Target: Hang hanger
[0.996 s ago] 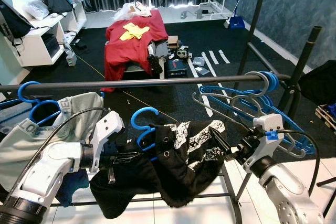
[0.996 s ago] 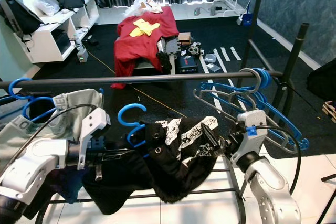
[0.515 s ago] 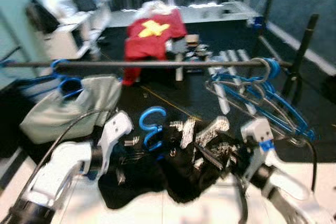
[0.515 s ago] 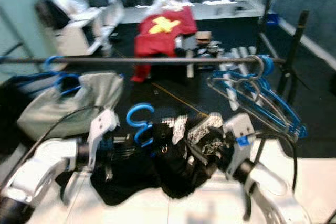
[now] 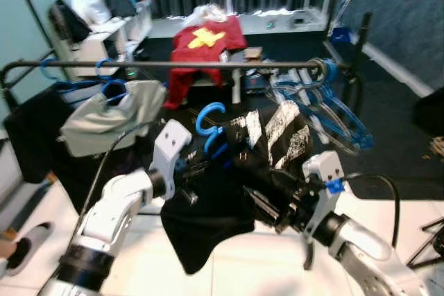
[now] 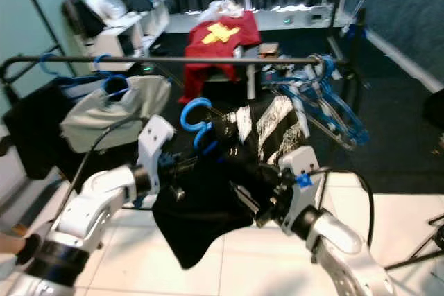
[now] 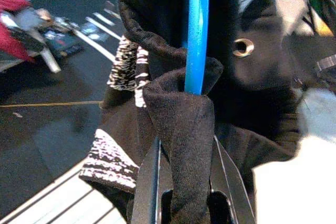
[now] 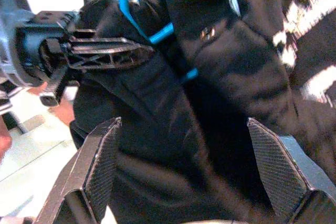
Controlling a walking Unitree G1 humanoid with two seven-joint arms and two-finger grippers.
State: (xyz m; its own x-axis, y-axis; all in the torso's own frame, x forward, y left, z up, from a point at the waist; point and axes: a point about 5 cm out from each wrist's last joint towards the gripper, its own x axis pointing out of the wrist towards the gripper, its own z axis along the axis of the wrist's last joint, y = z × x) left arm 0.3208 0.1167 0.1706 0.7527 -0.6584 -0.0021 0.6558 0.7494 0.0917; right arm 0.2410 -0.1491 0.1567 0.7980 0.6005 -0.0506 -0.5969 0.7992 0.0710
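Far left on the clothes rail [image 5: 173, 64]: a dark garment [image 5: 35, 136], then a grey garment [image 5: 104, 112] on blue hangers.

Left gripper [image 5: 201, 171]: below the rail, in front of it. Its 2 fingers [image 7: 149, 182] are clamped on a fold of the black hoodie [image 5: 215, 206] where the blue hanger [image 5: 211, 126] enters the cloth. The hanger's hook rises above the hoodie, open, below the rail and not touching it. The hoodie carries white print [image 5: 284, 123] on its upper right part and droops toward the white floor [image 5: 243, 279].

Right gripper [image 5: 267, 206]: against the hoodie's right side, lower than the left gripper. In the right wrist view its 2 fingers [image 8: 100, 161] stand wide apart, black cloth between them; they grip nothing.

Right end of the rail: a bunch of empty blue and grey hangers [image 5: 326, 102] hangs tilted.

Behind the rail, on the dark carpet: a red cloth with a yellow patch [image 5: 205, 39] draped over low furniture.
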